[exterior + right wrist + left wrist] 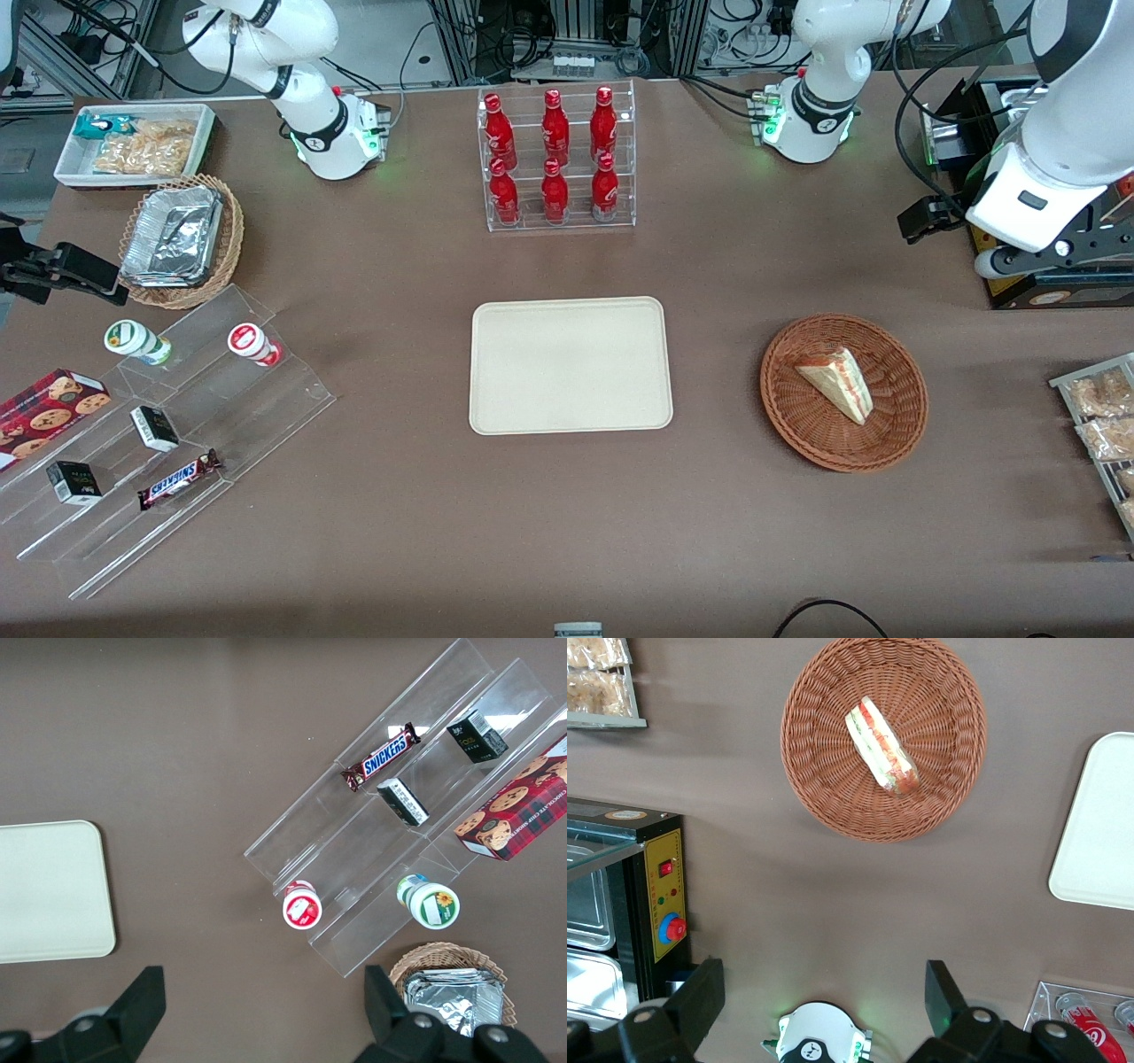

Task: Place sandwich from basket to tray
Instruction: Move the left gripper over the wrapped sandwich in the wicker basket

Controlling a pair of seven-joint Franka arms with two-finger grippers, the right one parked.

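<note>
Toward the parked arm's end of the worktop, a white bin of snack packets sits farther from the front camera than a tan wicker basket of foil containers. Nearer the camera, a clear stepped stand carries two small cups, small dark boxes and a Snickers bar, with a cookie box beside it.

At the middle, a clear rack of red bottles stands upright. The tray lies flat nearer the camera than the rack, with nothing on it.

Toward the working arm's end, well apart from the tray, sits the basket. The sandwich lies in the basket near its centre, red and green filling showing along its cut edge.

The gripper hangs high above the worktop, farther from the front camera than the basket and close to its own arm's base. Its jaws stand wide apart and hold nothing; the sandwich is untouched.

A black appliance with a yellow control panel stands beside the arm, and a rack of snack packets lies at the worktop's edge.
</note>
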